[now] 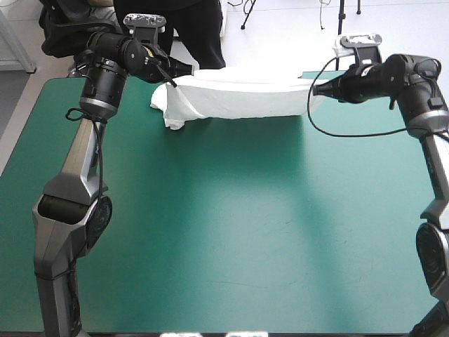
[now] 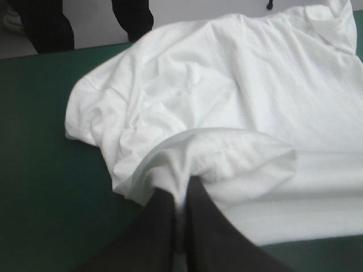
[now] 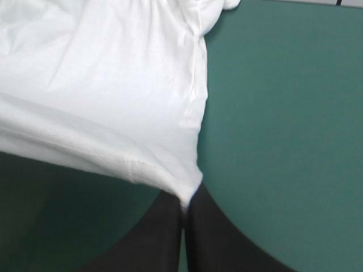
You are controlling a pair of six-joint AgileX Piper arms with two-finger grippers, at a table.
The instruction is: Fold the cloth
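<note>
The white T-shirt (image 1: pixel 238 96) hangs stretched between my two grippers near the table's far edge, its lower part resting on the teal-green cover. My left gripper (image 1: pixel 172 83) is shut on the T-shirt's left corner; in the left wrist view the cloth (image 2: pixel 227 113) bunches right at the gripper (image 2: pixel 180 195). At the opposite end, my right gripper (image 1: pixel 313 88) is shut on the T-shirt's right corner, and the right wrist view has the sheet (image 3: pixel 102 96) fanning out from the gripper (image 3: pixel 185 204). A sleeve (image 1: pixel 172 116) droops at the left end.
The teal-green cover (image 1: pixel 231 225) spreads wide and bare between the shirt and the near edge. The far edge (image 1: pixel 105 78) runs just behind the cloth.
</note>
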